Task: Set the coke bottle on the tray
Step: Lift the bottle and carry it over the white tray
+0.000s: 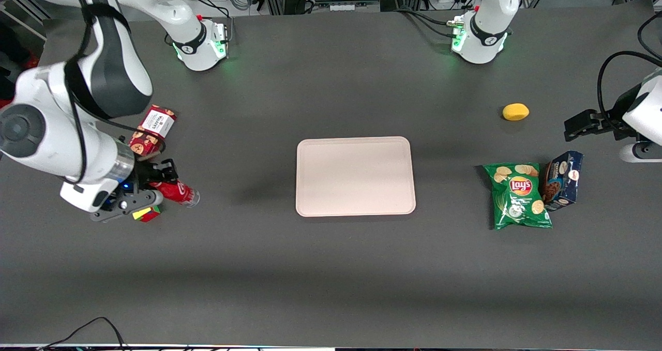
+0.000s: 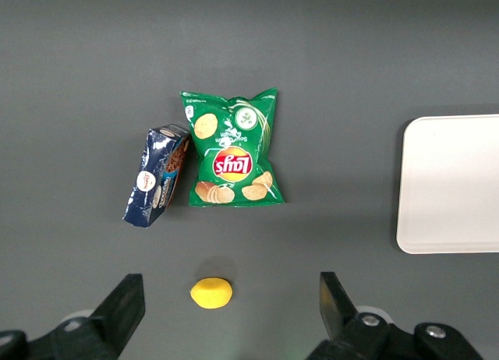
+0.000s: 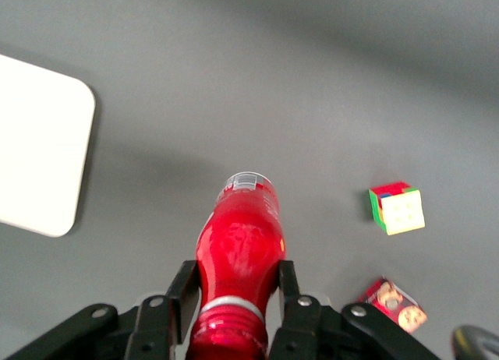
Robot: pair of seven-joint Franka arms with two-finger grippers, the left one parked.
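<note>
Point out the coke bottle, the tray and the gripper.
coke bottle [image 3: 238,247]: right wrist view, on its red label.
tray [image 1: 355,176]: front view, on its bare flat middle.
gripper [image 3: 234,294]: right wrist view, midway between fingertips, shut on the bottle near its neck.

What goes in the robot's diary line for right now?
gripper: shut on red-capped coke bottle | lifted | pale pinkish-beige rectangular tray: bare

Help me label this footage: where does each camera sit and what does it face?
Front: high, facing both arms; gripper holds the coke bottle, tray mid-table.
Left wrist: looks down at the chips bag.
Right wrist: looks down past its fingers clamping the coke bottle.
All share the tray.
</note>
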